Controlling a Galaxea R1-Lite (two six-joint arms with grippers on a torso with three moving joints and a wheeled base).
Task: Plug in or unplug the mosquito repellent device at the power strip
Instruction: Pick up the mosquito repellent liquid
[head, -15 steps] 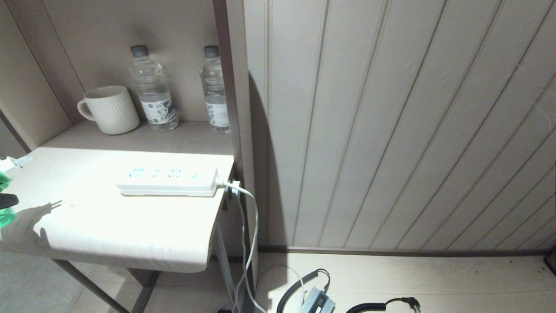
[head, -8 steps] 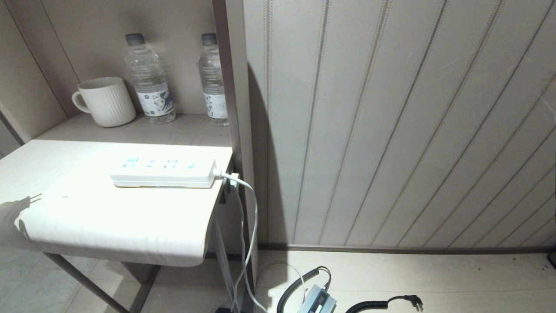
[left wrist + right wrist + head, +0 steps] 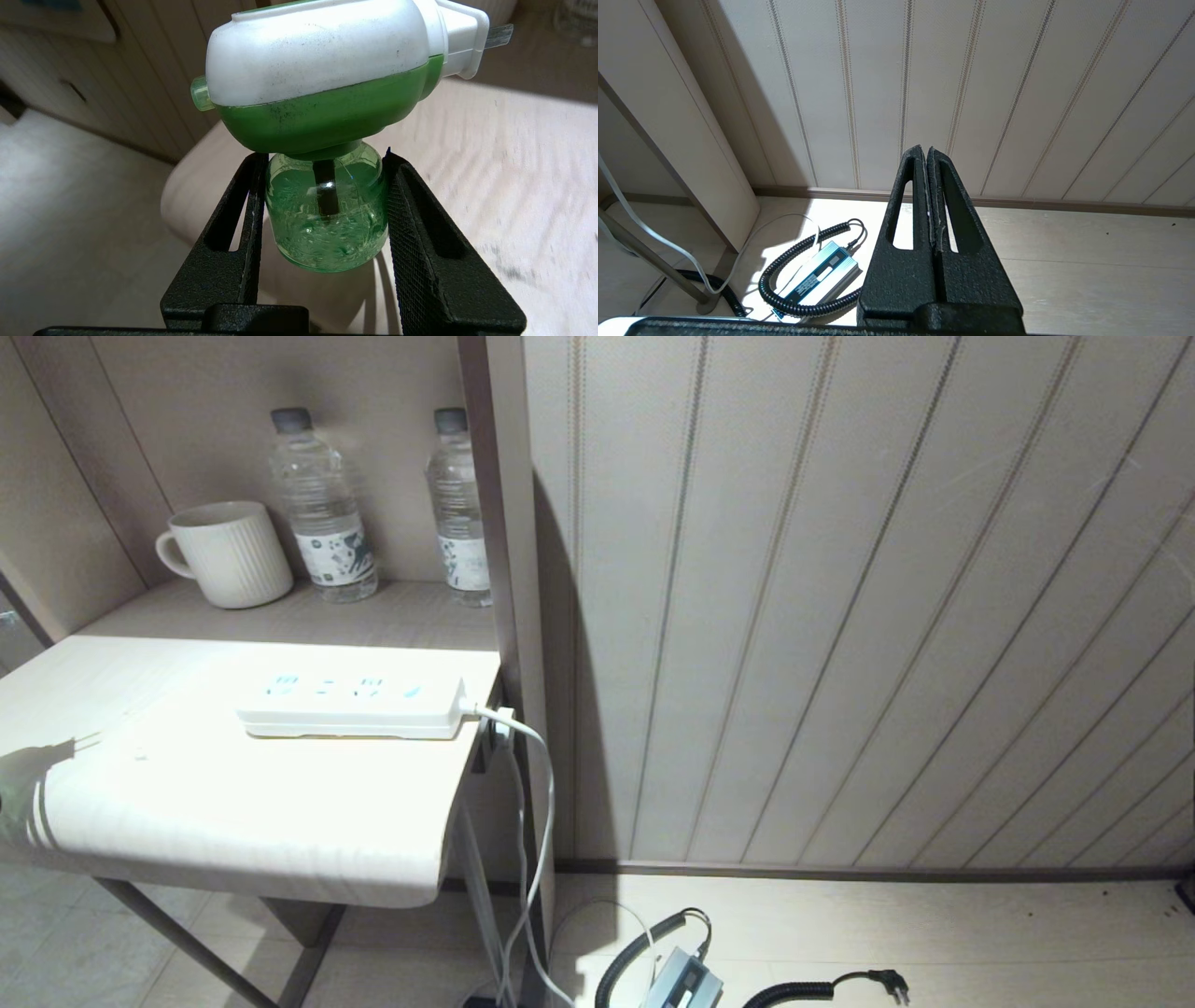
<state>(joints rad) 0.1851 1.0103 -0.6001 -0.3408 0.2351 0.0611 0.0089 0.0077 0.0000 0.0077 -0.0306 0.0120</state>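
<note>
My left gripper (image 3: 324, 196) is clamped on the green glass bottle part of the mosquito repellent device (image 3: 327, 88), one finger on each side just under the white-and-green head, jaws roughly half spread, so it's a real hold and not just resting there. The prongs stick out sideways off the white end, over the pale table (image 3: 233, 803). In the head view I can't see the arm or the device at all, only a shadow at the table's left edge, so the whole thing is hanging off to the left of the frame. The power strip (image 3: 350, 709) sits flat near the table's right end with its blue sockets facing up and nothing plugged in, cord (image 3: 532, 775) dropping off the edge. So I reckon plugging in is the job: I'd tip the prongs down, line them up square over a socket, then push straight in without twisting, since the bottle is slick and could turn in the grip. The right gripper (image 3: 930, 196) is pinched shut on nothing, parked low facing the wall panelling.
</note>
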